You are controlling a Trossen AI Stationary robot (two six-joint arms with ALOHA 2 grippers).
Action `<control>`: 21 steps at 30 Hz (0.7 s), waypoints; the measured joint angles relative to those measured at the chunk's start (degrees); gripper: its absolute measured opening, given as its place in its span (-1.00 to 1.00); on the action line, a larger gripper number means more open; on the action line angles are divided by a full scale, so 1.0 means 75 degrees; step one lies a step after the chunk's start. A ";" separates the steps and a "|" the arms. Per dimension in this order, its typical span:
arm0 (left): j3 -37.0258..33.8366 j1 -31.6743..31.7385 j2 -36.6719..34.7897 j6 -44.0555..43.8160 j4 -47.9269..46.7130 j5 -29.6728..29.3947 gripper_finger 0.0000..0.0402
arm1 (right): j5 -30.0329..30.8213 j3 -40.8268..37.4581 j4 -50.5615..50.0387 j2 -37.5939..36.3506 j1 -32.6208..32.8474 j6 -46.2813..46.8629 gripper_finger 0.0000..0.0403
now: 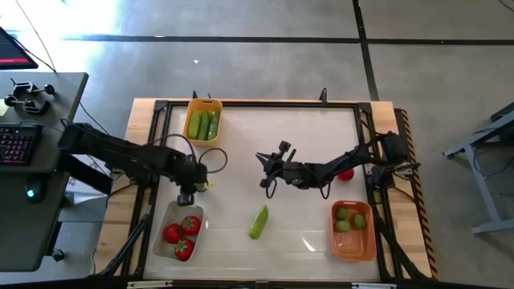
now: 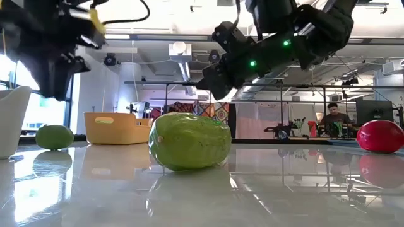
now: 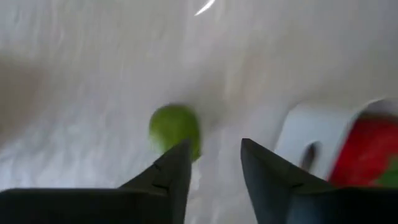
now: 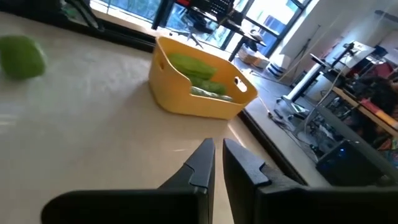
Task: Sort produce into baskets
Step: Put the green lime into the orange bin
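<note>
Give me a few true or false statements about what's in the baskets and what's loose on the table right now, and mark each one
1. The yellow basket holds cucumbers. True.
2. The clear basket holds limes. False: it holds red tomatoes.
3. A cucumber lies loose on the table between the clear basket and the orange basket. True.
4. Every tomato is already in a basket. False: one tomato sits on the table, partly hidden by the right arm.
5. The left gripper is clamped on a lime. False: the lime lies on the table just ahead of its fingers, which have a gap between them with nothing in it.
6. The orange basket holds limes. True.
</note>
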 joint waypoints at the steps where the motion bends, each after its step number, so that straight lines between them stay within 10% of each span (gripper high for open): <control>1: 0.0000 -0.0047 0.0125 -0.0007 -0.0123 -0.0119 -0.32 | 0.0030 0.0000 0.0002 0.0000 0.0078 0.0033 -0.89; 13: 0.0000 0.0155 0.1349 -0.0256 -0.0277 -0.0860 0.25 | 0.0271 0.0000 -0.0051 0.0000 0.0943 0.0835 -0.89; 21: -0.0090 0.0366 0.1435 -0.0198 -0.0006 -0.0846 0.29 | 0.1036 0.0000 -0.0054 0.0000 0.1501 0.0878 -0.89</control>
